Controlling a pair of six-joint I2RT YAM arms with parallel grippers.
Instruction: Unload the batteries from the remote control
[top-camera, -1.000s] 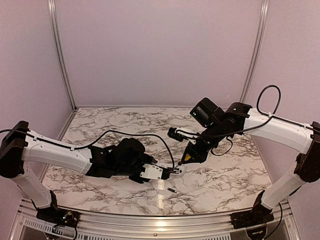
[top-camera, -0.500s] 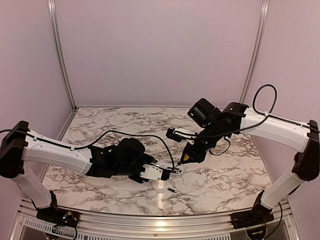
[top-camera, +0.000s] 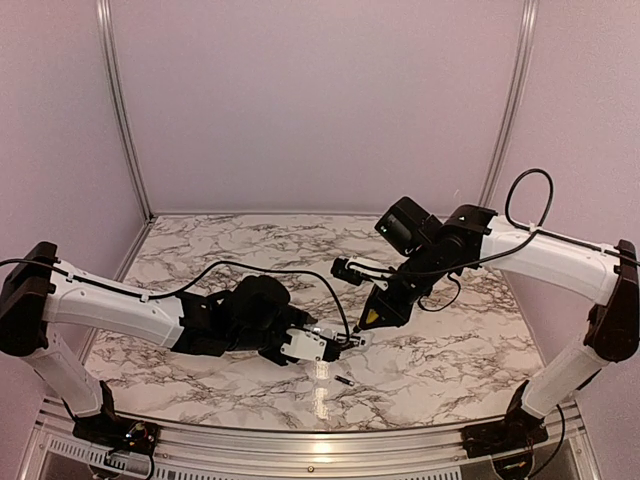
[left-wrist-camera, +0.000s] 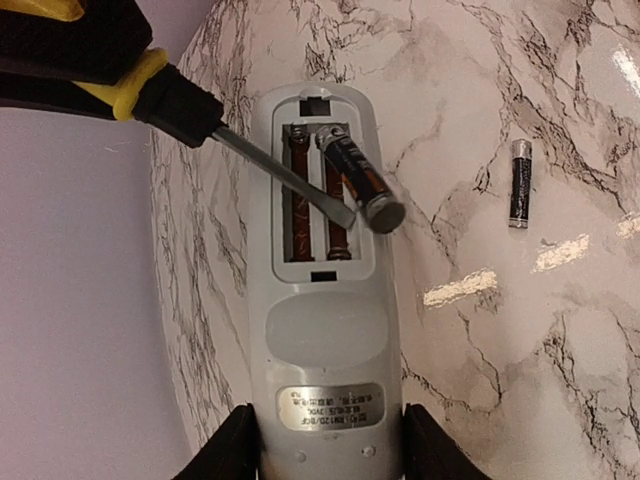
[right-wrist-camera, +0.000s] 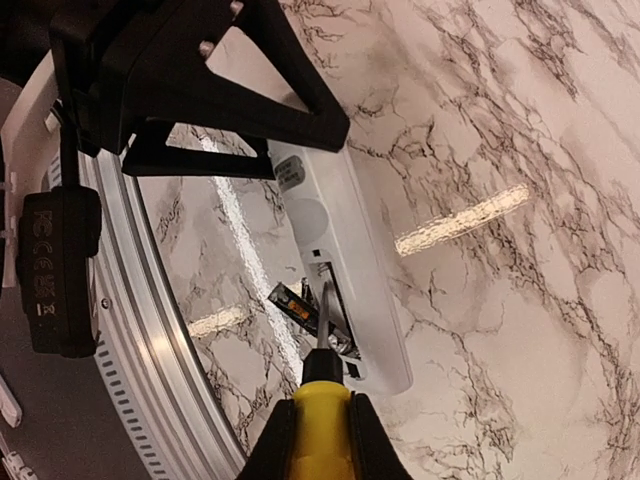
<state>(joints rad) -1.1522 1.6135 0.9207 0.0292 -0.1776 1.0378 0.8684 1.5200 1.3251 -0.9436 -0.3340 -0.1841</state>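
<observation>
The white remote control (left-wrist-camera: 325, 330) is held compartment-up above the marble, and my left gripper (left-wrist-camera: 330, 450) is shut on its near end, one finger on each side. One battery (left-wrist-camera: 355, 180) sticks up at a slant out of the open compartment, its metal end raised. The blade of the yellow-handled screwdriver (left-wrist-camera: 285, 172) is wedged under it. My right gripper (right-wrist-camera: 320, 440) is shut on the screwdriver's yellow handle (right-wrist-camera: 320, 420), and the lifted battery (right-wrist-camera: 295, 300) pokes out beside the remote (right-wrist-camera: 350, 230). Another battery (left-wrist-camera: 518, 183) lies loose on the table to the right.
In the top view the loose battery (top-camera: 344, 381) lies near the front edge, just below the two grippers. The aluminium frame rail (right-wrist-camera: 150, 330) runs along that edge. My left arm's black wrist (right-wrist-camera: 190, 80) sits close above the remote. Purple walls enclose the marble table (top-camera: 250, 250).
My right arm shifted slightly left and lower with the screwdriver over the remote. The left arm and the loose battery have not moved.
</observation>
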